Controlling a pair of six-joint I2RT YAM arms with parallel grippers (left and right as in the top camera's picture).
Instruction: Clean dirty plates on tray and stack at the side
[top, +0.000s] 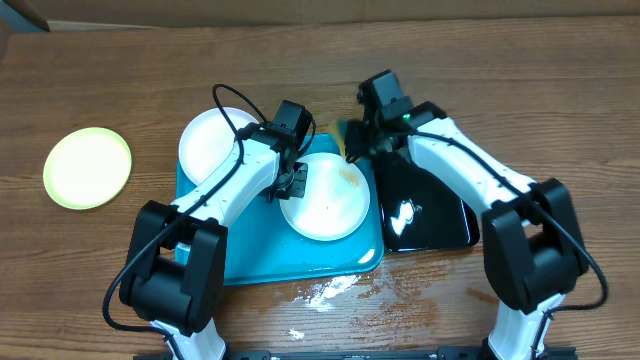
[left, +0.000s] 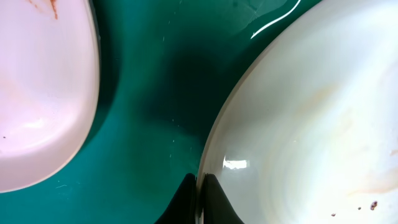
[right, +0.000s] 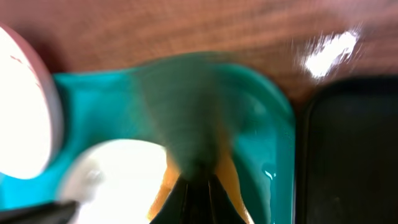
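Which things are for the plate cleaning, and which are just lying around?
For the job: tray, left white plate, right white plate, green plate, sponge (blurry, looks yellow).
Just lying about: black tray, shiny wet spots.

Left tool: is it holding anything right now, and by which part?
Yes. The left tool pinches the white plate by its rim, and the plate rests on the tray.

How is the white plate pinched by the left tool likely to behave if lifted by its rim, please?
Probably stiff: the white plate looks unbent where the left tool pinches its rim. Its glossy surface suggests it could slip. Held at one edge only, it may tilt.
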